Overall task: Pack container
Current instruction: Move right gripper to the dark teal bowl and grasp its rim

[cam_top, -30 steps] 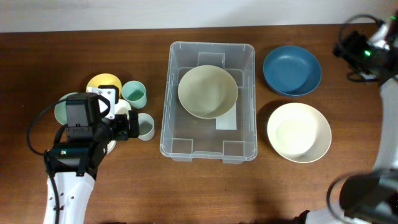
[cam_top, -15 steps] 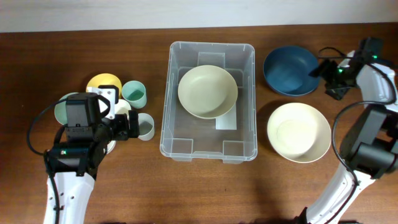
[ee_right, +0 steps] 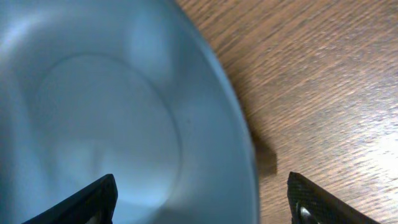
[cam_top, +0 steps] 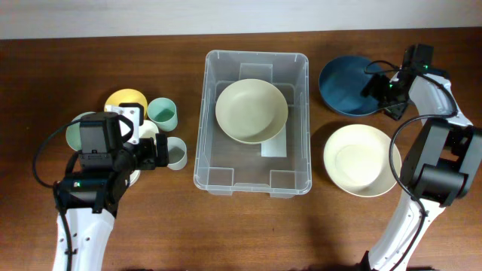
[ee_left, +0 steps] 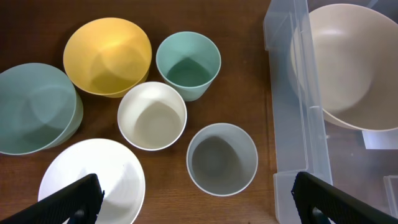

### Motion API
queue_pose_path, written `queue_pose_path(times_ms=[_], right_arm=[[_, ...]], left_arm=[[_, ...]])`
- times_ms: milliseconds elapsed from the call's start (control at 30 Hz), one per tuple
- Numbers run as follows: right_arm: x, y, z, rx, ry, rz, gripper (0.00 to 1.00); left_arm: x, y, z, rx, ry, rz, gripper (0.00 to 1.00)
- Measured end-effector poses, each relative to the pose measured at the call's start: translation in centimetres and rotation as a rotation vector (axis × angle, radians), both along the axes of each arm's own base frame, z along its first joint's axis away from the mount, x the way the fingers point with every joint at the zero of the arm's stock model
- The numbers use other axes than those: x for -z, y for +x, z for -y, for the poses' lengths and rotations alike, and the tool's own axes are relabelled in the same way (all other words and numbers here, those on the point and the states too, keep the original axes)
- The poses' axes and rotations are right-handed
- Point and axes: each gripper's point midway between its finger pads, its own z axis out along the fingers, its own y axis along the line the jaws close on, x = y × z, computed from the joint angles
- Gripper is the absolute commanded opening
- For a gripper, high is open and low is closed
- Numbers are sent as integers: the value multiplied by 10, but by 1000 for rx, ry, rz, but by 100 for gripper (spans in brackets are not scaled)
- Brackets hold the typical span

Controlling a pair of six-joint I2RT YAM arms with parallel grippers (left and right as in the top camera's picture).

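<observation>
The container, a large clear bin, stands mid-table with a beige bowl inside it. The bin's left rim and the beige bowl also show in the left wrist view. My right gripper is open at the right rim of a blue bowl. In the right wrist view my right gripper straddles the rim of the blue bowl, one finger over the inside and one over the table. My left gripper is open and empty; in its own view it hovers over a grey cup.
A cream bowl sits right of the bin. To the left are a white cup, a teal cup, a yellow bowl, a green bowl and a white bowl.
My right arm has swung in from the far right corner to the blue bowl's right rim. The left arm and all the dishes have not moved.
</observation>
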Motion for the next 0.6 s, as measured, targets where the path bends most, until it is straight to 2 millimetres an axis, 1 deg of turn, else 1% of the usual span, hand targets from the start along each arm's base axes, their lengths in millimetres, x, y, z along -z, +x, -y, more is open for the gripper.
queue_pose_path(times_ms=[67, 167, 200, 233, 267, 300, 367, 433, 467, 500, 533, 567, 600], right_arm=[[2, -1, 2, 5, -9, -6, 80], [11, -5, 2, 8, -11, -34, 76], [12, -5, 3, 8, -14, -36, 73], [12, -5, 3, 9, -16, -39, 67], [12, -5, 4, 11, -17, -39, 65], [13, -6, 4, 11, -17, -41, 59], [14, -7, 4, 12, -18, -47, 52], [15, -8, 4, 16, -17, -51, 49], [15, -8, 4, 14, -16, -51, 45], [15, -8, 4, 14, -17, -52, 43], [15, -8, 4, 13, -18, -51, 37], [15, -8, 4, 14, -16, -53, 33], [16, -8, 4, 15, -15, -53, 31]], left_arm=[[0, 0, 0, 0, 0, 0, 99], [0, 0, 0, 0, 0, 0, 99], [0, 0, 0, 0, 0, 0, 99], [0, 0, 0, 0, 0, 0, 99], [0, 0, 0, 0, 0, 0, 100], [0, 0, 0, 0, 0, 0, 99], [0, 0, 0, 0, 0, 0, 99], [0, 0, 0, 0, 0, 0, 99], [0, 0, 0, 0, 0, 0, 100], [0, 0, 0, 0, 0, 0, 100], [0, 0, 0, 0, 0, 0, 99], [0, 0, 0, 0, 0, 0, 99], [0, 0, 0, 0, 0, 0, 99]])
